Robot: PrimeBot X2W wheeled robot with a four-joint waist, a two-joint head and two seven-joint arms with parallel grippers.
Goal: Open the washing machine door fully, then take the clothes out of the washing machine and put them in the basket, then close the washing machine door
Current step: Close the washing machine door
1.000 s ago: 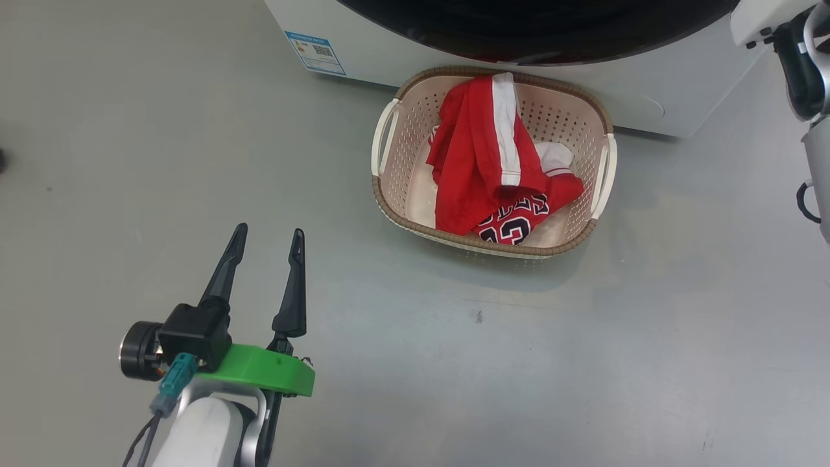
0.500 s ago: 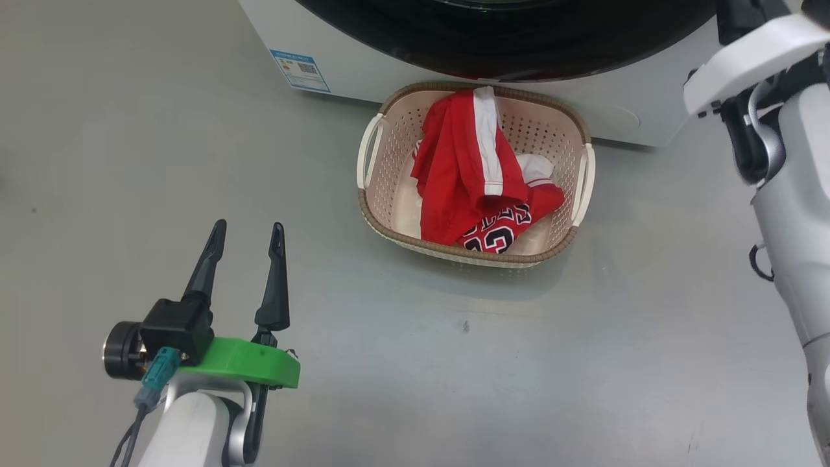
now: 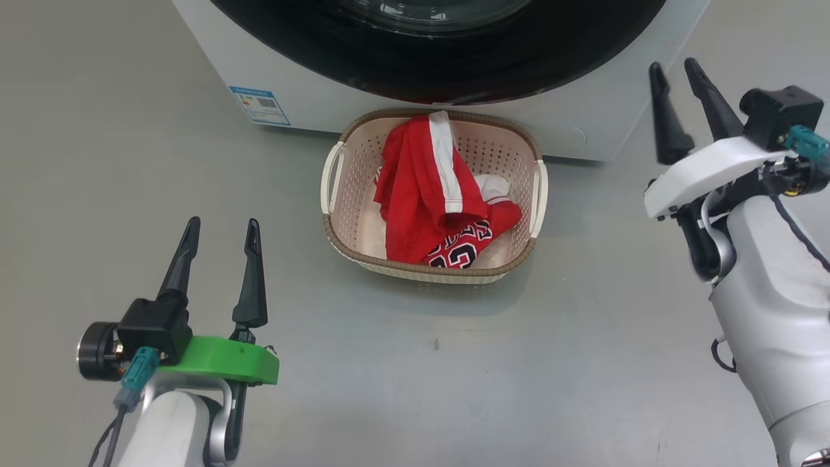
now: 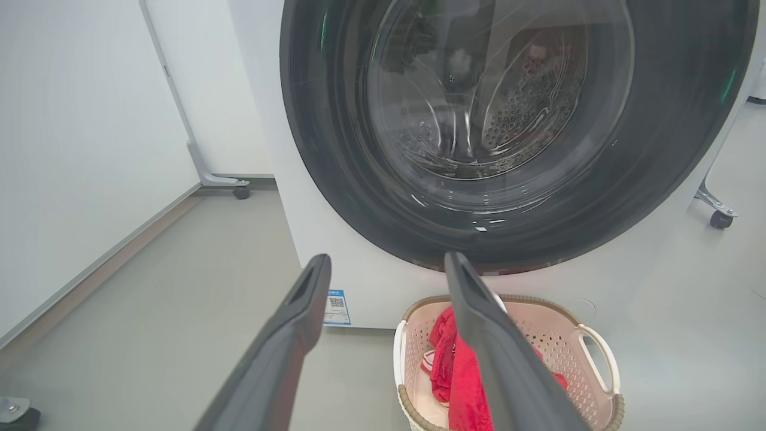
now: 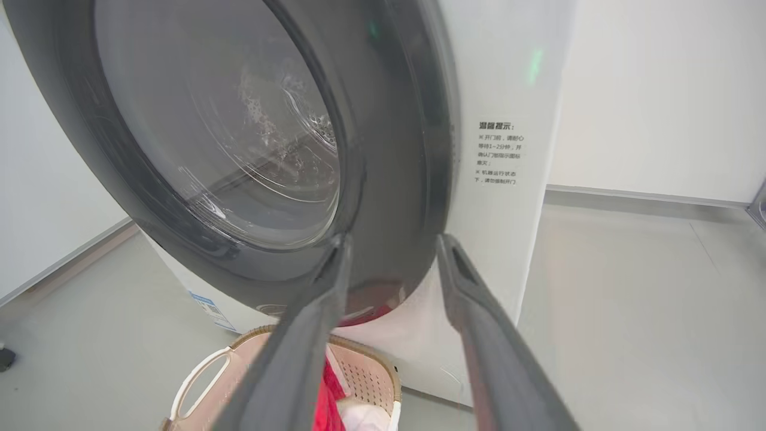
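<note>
The washing machine (image 3: 311,107) stands white at the top of the head view, and its door (image 3: 454,61) with the glossy black rim lies flush against the front. Through the door (image 4: 335,149) glass I see the steel drum. Right below it, the cream basket (image 3: 428,274) on the floor holds the clothes (image 3: 421,194): red shorts over the numbered jersey. My left gripper (image 3: 222,227) is open at the lower left, well short of the basket. At the right, beside the machine's corner, my right gripper (image 3: 672,67) is open with nothing between its fingers.
Bare grey floor lies all round the basket. A blue label (image 3: 259,105) marks the machine's lower left corner. White wall panels on castor feet (image 4: 241,190) stand left of the machine, and another castor (image 4: 718,218) shows at its right. A printed notice (image 5: 497,152) is on the machine's front.
The head camera has tilted, so the whole picture has shifted. My right arm has dropped into view at the right and its fingers have parted. The left gripper stays open.
</note>
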